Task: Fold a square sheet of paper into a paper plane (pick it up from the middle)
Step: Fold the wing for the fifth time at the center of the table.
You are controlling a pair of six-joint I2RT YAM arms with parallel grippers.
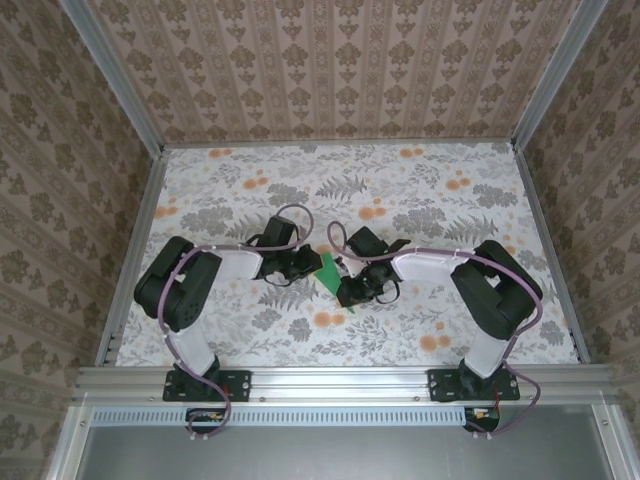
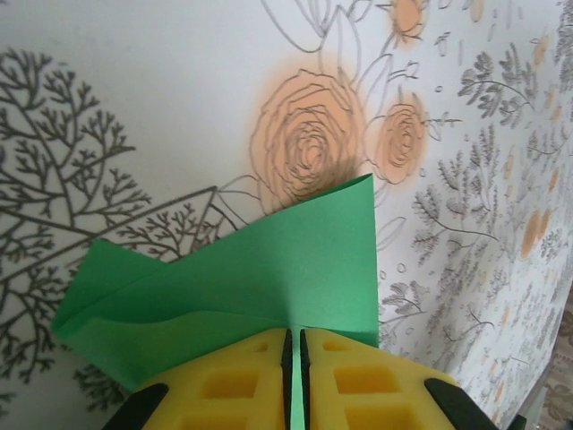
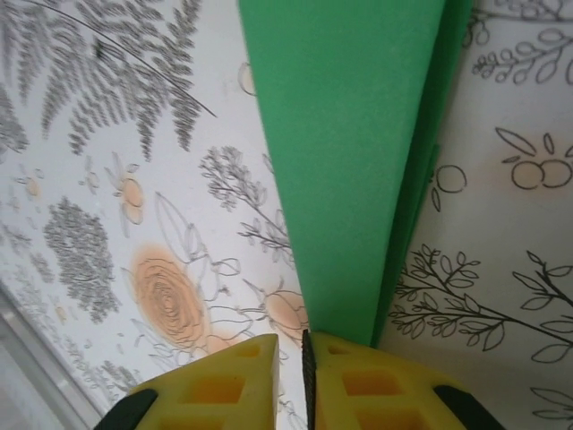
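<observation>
The bright green, partly folded square sheet of paper lies on the middle of the floral-printed tablecloth. The left gripper is slightly open over its near edge, a green sliver showing between the yellow pads. The right gripper has its jaws nearly together where the sheet's narrow, layered end meets them, but it is not pinching it. For a clean crease, I judge both grippers should hold the layers aligned and taut, then lay the sheet flat before pressing.

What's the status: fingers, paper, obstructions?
Left fingers slightly open over partly folded bright green paper sheet. Right fingers slightly open at its other side. Nothing in the way on the flowered tabletop.
</observation>
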